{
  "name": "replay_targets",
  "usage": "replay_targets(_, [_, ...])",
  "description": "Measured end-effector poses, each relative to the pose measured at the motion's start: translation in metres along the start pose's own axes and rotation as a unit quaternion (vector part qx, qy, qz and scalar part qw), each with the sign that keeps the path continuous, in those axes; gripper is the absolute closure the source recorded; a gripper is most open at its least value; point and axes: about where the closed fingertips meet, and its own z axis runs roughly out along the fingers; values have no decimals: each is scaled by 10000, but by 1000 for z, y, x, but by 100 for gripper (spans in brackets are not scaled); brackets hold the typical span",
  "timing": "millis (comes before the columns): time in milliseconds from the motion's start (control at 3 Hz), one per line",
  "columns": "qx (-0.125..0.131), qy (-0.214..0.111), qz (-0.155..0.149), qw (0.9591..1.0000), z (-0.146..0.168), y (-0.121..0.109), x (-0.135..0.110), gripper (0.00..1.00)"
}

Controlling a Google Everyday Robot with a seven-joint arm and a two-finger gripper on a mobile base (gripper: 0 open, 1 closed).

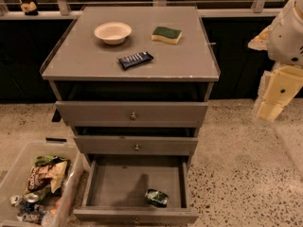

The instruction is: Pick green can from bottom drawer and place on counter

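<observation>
item 1. green can (156,197): dark, shiny, dented, lying on its side on the floor of the bottom drawer (113,183), in the front right corner, close to the front wall and the right wall. nothing else lies in that drawer.

item 2. bottom drawer: pulled well out from the cabinet, open to above, grey inside.

item 3. middle drawer (136,145) and top drawer (132,112): grey fronts, one small brass knob each, stacked above the open one.

item 4. counter (85,63): flat grey top with a thin raised rim. on it: a pale bowl (112,32) at back left, upright; a sponge (166,34), yellow with a green face up, at back right; a dark snack bar (135,59) nearer the front, between those two, lying at a slant. the three are apart from one another.

item 5. my gripper (277,96): at the far right edge of the view, beside the cabinet and higher than the counter top, well apart from the green can and from the counter. holding nothing that i can see; whether my jaws are apart or together i cannot tell.

item 6. bin (12,171): clear plastic, on the speckled floor (236,164) left of the bottom drawer, holding snack bags (47,174) and silver cans (26,200).
</observation>
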Motion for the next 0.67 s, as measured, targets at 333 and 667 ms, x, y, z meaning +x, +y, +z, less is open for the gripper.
replay_targets(333, [0,0,0,10000,0,0,0,0])
replay_targets(667, [-78,-66,-80,9999,13,21,5,0])
